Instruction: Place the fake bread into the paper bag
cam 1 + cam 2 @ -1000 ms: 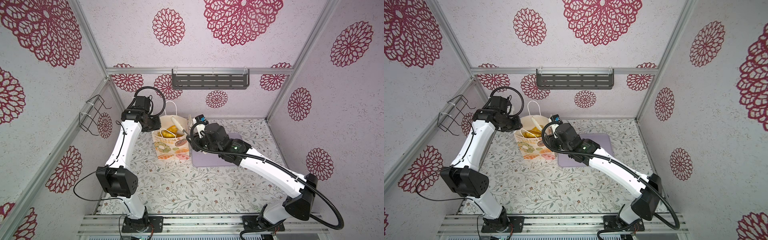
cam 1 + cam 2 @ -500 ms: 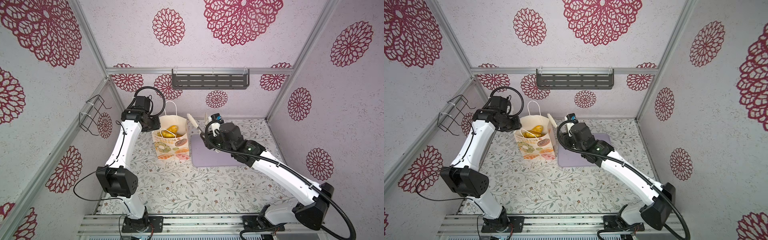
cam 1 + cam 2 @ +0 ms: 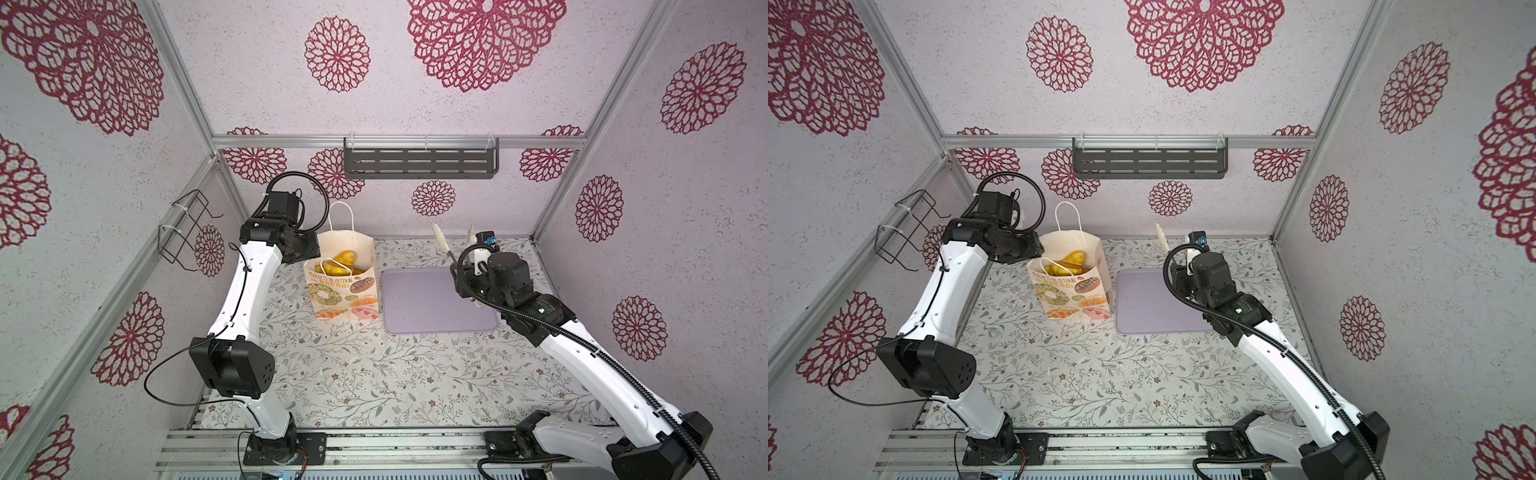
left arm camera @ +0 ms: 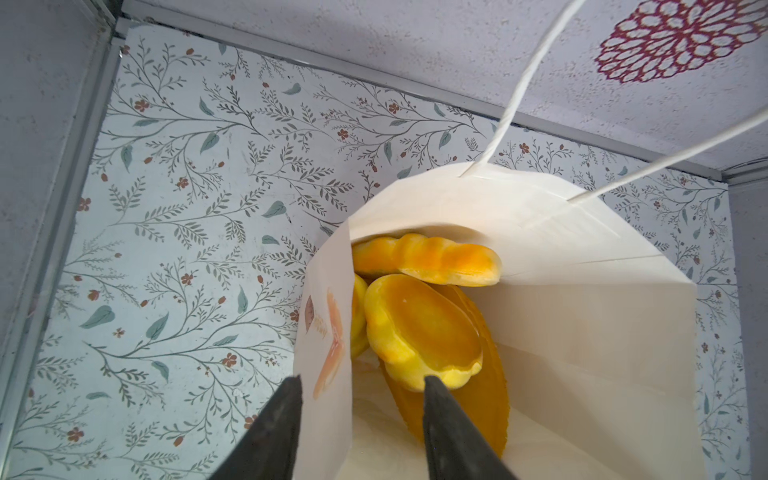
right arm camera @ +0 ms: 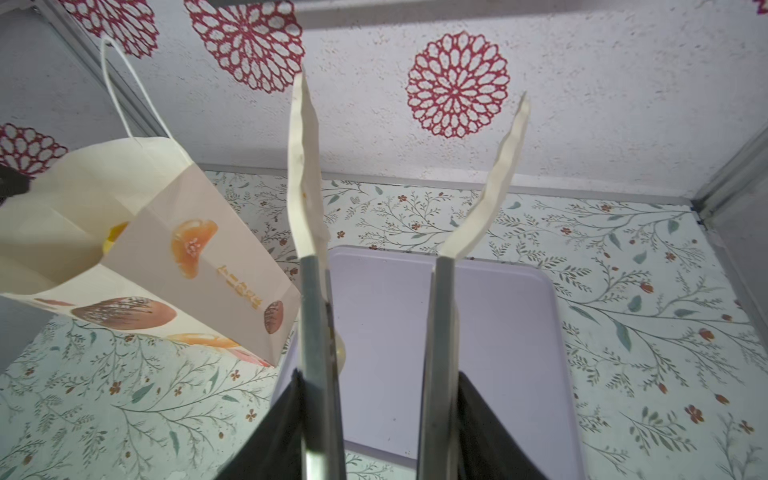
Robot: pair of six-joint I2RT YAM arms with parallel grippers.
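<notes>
Bread (image 4: 419,328), glossy oval, in paper bag (image 4: 582,332); left fingers (image 4: 270,436) released, right fingers (image 5: 272,436) grasping tongs (image 5: 316,324)

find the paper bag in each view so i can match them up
Top view: bag stands left of centre, just left of the tray.
Top view: bag in the same spot, left of the tray.
Left wrist: bag close up, mouth open, one wall between the fingers of the left gripper.
Right wrist: bag beside the tongs, next to the tray.
Shared landmark: yellow bread in the bag's mouth, seen in all four.
</notes>
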